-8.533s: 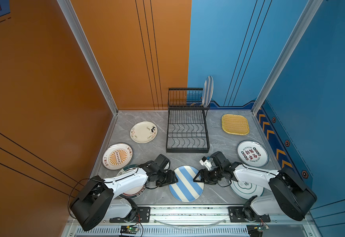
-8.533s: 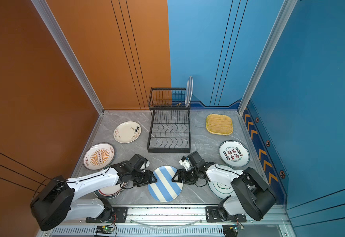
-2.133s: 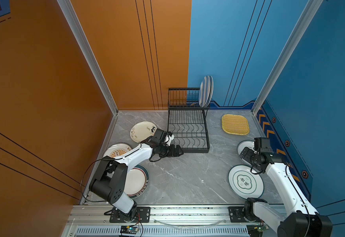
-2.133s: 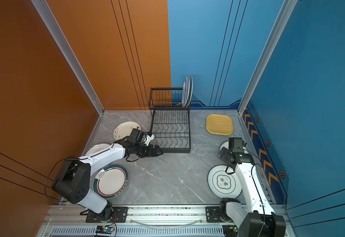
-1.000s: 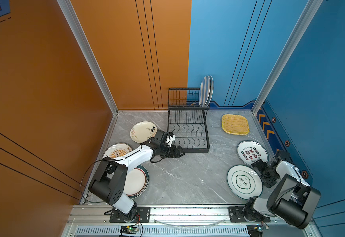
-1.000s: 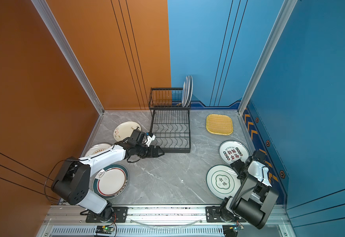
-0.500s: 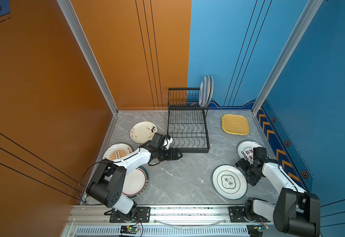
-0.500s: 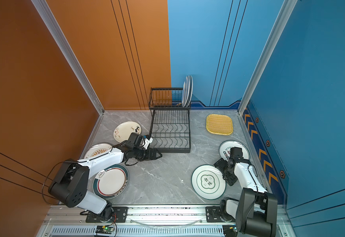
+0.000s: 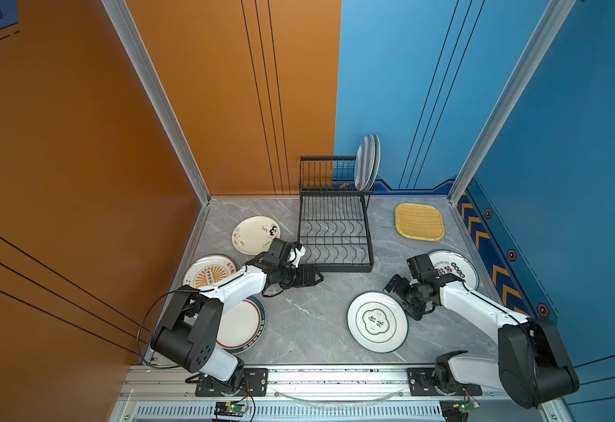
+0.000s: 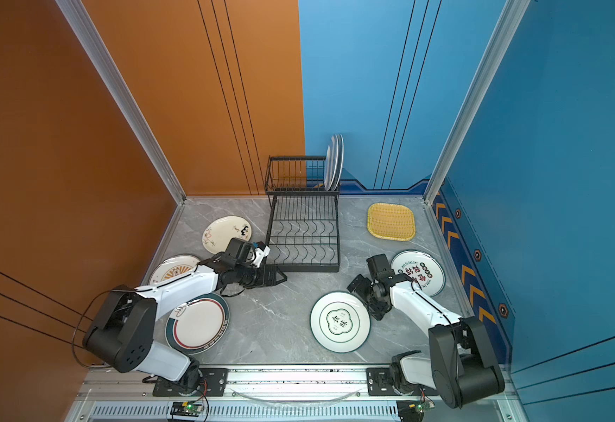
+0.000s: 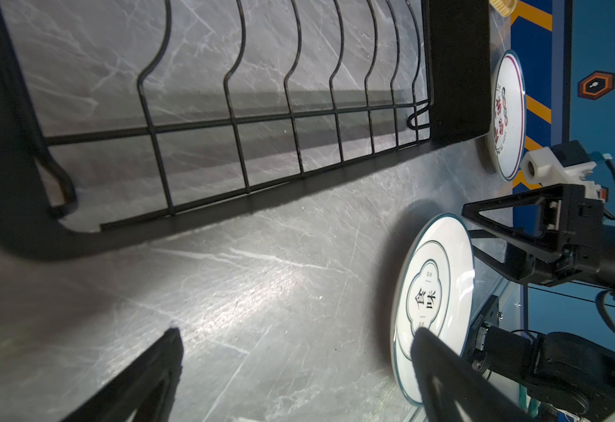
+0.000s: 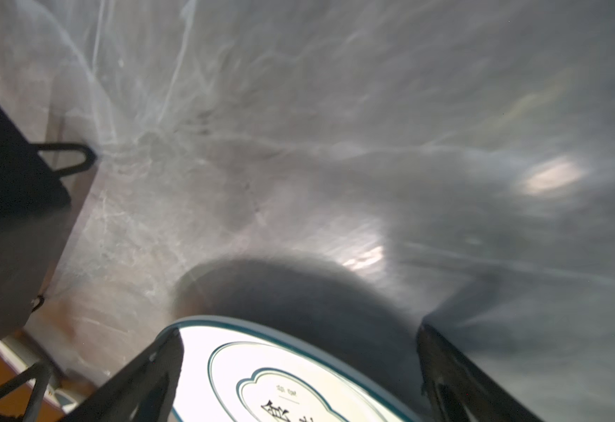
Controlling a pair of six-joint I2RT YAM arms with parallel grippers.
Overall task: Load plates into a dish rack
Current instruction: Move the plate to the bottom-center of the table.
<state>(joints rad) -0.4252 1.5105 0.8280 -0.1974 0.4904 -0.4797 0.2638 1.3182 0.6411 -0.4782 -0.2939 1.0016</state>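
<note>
The black wire dish rack (image 9: 335,226) (image 10: 304,234) stands at the back middle, with two striped plates (image 9: 367,162) upright in its raised rear tier. A white plate with a green emblem (image 9: 377,321) (image 10: 339,321) (image 12: 280,383) lies flat at the front right. My right gripper (image 9: 401,299) (image 12: 298,347) is open, low at that plate's right rim, with the rim between its fingers. My left gripper (image 9: 315,279) (image 11: 295,347) is open and empty over bare table, just off the rack's front left corner (image 11: 240,120).
Flat on the table lie a cream plate (image 9: 255,234), an orange sunburst plate (image 9: 207,274), a red-and-green rimmed plate (image 9: 242,325) under the left arm, a red-lettered plate (image 9: 452,270) and a yellow woven tray (image 9: 419,221). Walls close in three sides.
The right arm swung in from the table's right edge toward the middle, and the green-emblem plate slid left with it. The left gripper stayed by the rack's front corner, shifting slightly.
</note>
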